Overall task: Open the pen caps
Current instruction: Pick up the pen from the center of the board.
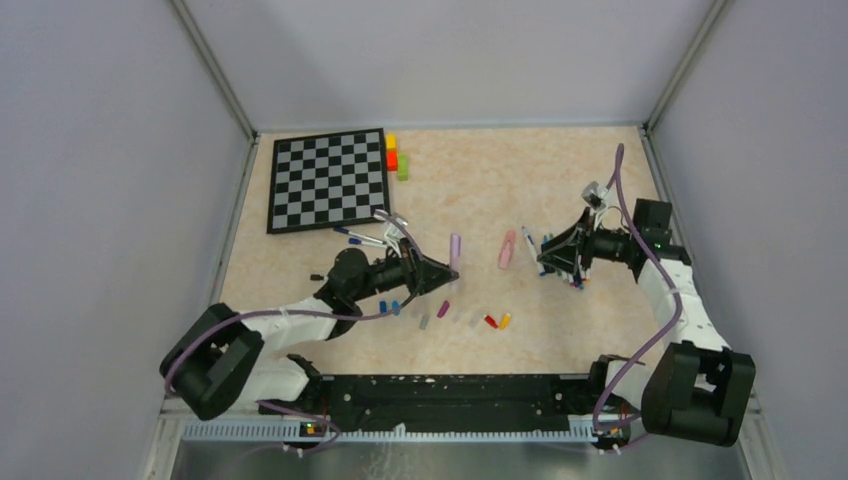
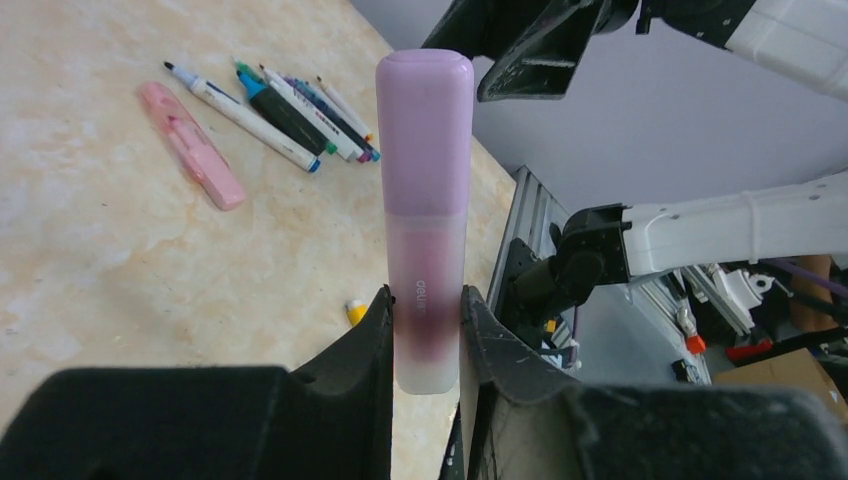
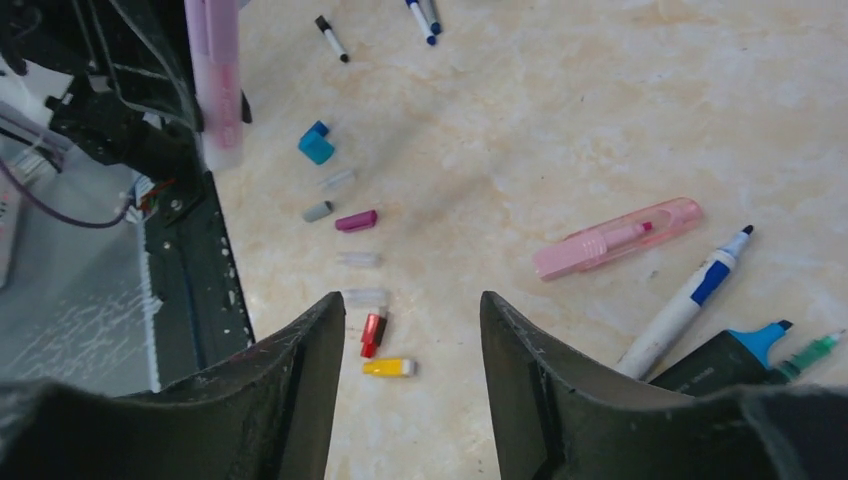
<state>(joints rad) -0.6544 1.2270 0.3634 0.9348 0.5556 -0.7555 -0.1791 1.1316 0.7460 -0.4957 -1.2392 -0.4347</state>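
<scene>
My left gripper (image 2: 427,300) is shut on the translucent end of a wide lilac highlighter (image 2: 425,170), which sticks straight out from the jaws above the table (image 1: 455,250). My right gripper (image 3: 412,300) hangs open and empty over the table, facing the left one (image 1: 545,255). Loose pen caps lie in a row: yellow (image 3: 389,368), red (image 3: 372,334), magenta (image 3: 356,221), grey (image 3: 318,211), blue (image 3: 316,146). A pink highlighter (image 3: 615,238) lies flat. Several pens (image 2: 290,110) are bunched under the right gripper.
A chessboard (image 1: 328,180) lies at the back left with yellow, red and green blocks (image 1: 396,156) beside it. Two more pens (image 1: 360,238) lie just below the board. Walls close in on the left, right and back.
</scene>
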